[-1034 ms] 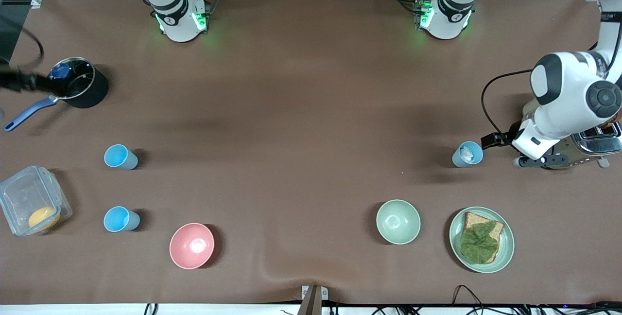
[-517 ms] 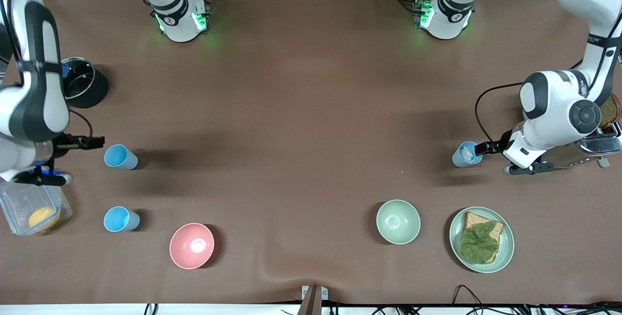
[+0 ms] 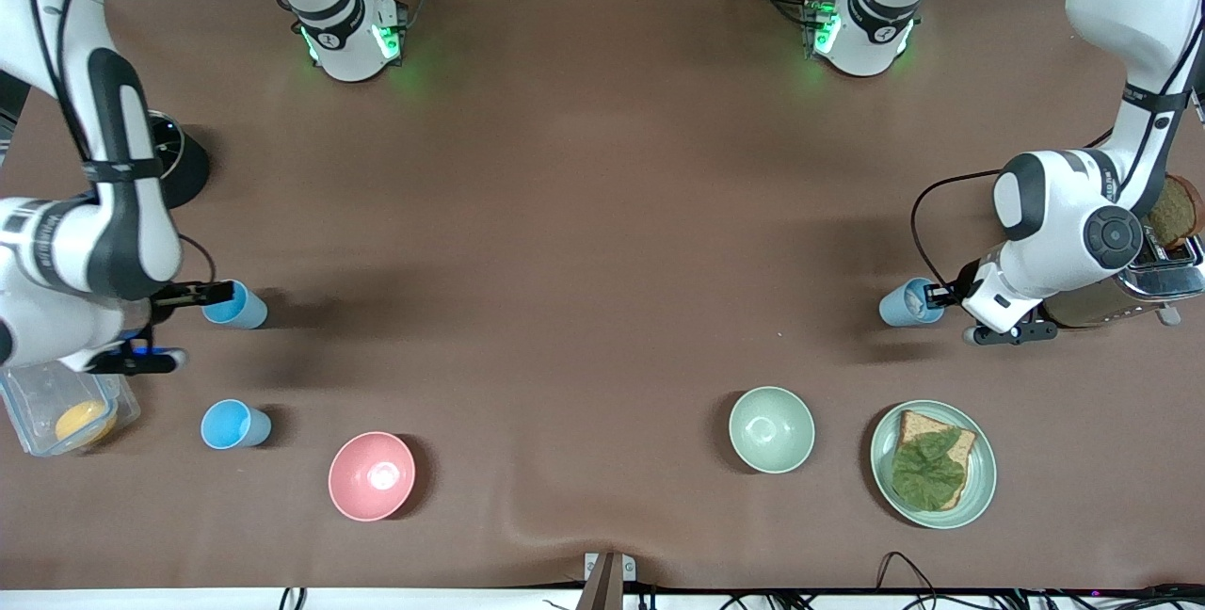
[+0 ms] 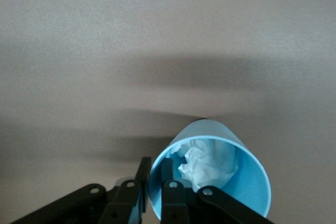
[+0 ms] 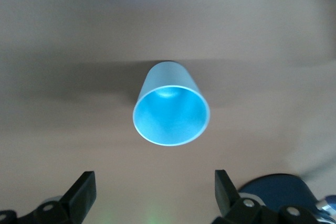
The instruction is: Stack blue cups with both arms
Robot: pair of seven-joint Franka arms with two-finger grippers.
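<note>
A grey-blue cup point(image 3: 902, 303) with crumpled white paper inside stands toward the left arm's end of the table. My left gripper point(image 3: 934, 293) is at its rim. In the left wrist view the left gripper point(image 4: 155, 182) pinches the cup point(image 4: 247, 182) wall, one finger inside and one outside. A bright blue cup point(image 3: 237, 307) stands toward the right arm's end. My right gripper point(image 3: 209, 292) is open beside its rim. In the right wrist view the right gripper point(image 5: 155, 195) is wide open and empty, short of this empty cup point(image 5: 170, 111). A second bright blue cup point(image 3: 233, 425) stands nearer the camera.
A pink bowl point(image 3: 371, 475), a pale green bowl point(image 3: 771, 428) and a green plate point(image 3: 885, 459) with bread and lettuce lie near the front camera. A black saucepan point(image 3: 179, 163) and a clear plastic box point(image 3: 38, 398) are by the right arm. A toaster point(image 3: 1167, 276) is by the left arm.
The right arm swung in from the table's end and brought its open gripper to the bright blue cup. The left gripper moved onto the grey-blue cup's rim and closed on it.
</note>
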